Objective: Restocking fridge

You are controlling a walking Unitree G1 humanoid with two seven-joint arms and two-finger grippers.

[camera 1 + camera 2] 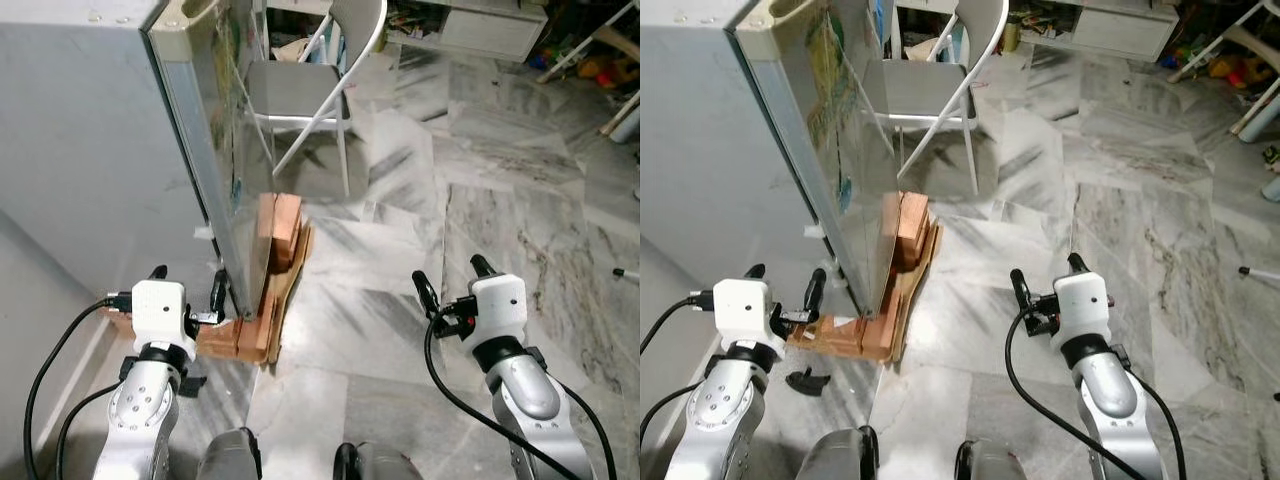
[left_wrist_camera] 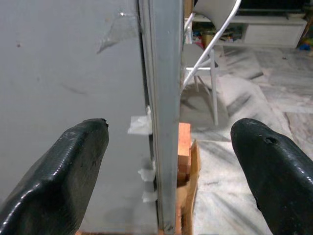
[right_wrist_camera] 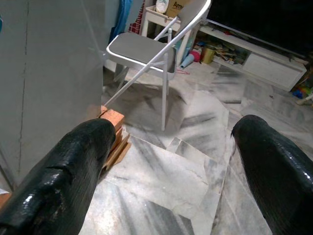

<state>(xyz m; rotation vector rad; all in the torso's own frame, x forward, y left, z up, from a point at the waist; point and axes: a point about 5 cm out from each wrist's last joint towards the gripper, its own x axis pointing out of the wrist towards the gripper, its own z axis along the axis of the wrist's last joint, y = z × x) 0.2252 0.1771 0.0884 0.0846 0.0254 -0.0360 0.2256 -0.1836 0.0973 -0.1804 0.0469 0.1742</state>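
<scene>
While the fridge [image 1: 90, 150] stands at robot's left on wooden blocks [image 1: 275, 260], left gripper [image 1: 188, 287] spread wide, straddling the corner edge, holding nothing. Right gripper [image 1: 452, 280] likewise released, over marble floor [image 1: 400, 330]. Best: approach squarely, avoid folding chair [image 1: 310, 90].

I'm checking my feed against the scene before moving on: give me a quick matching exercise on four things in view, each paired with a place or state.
Things:
1. fridge
2. folding chair
3. wooden blocks
4. right gripper

Places or states:
a. open, held over bare marble floor
b. on the floor at the fridge's lower corner
c. grey, tall, at the robot's left, with the left gripper at its edge
d. white-framed, standing beyond the fridge

Pairs: 1-c, 2-d, 3-b, 4-a
</scene>
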